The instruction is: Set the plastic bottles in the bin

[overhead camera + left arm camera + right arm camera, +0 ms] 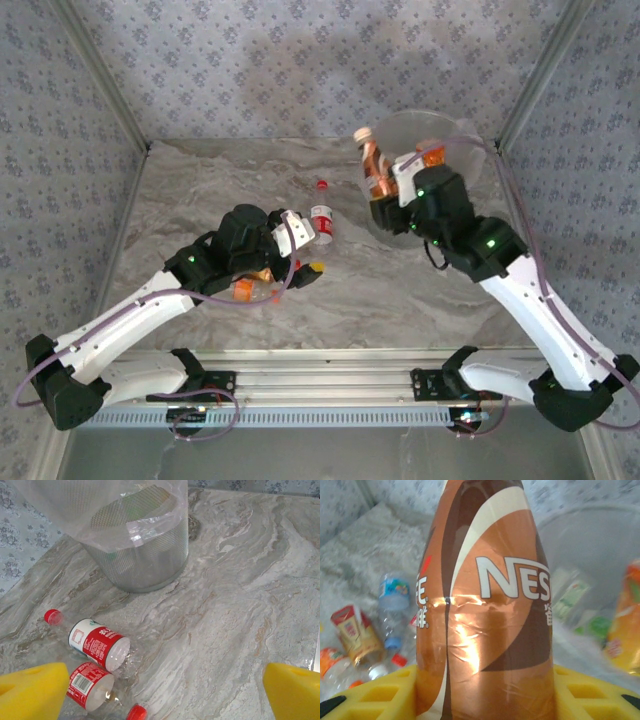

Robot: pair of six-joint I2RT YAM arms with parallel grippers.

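My right gripper [485, 695] is shut on a brown-and-orange labelled plastic bottle [487, 595], its yellow fingers [380, 697] pressed on both sides. In the top view that bottle [374, 163] stands white cap up at the left rim of the bin [462, 132], held by the right gripper [384, 195]. Lower in the middle of the table, my left gripper [312, 248] is open, with a red-labelled bottle [322, 220] just beyond it. In the left wrist view, two red-labelled bottles [97, 642] [90, 684] lie beside the left fingertip [32, 690]. Nothing sits between the open left gripper's [162, 695] jaws.
The bin [592, 550] holds a green-labelled bottle [570, 600] and an orange one [627, 620]. Several more bottles [395, 592] lie on the marble table left of it. An orange bottle [245, 290] lies under the left arm. Patterned walls close in the table.
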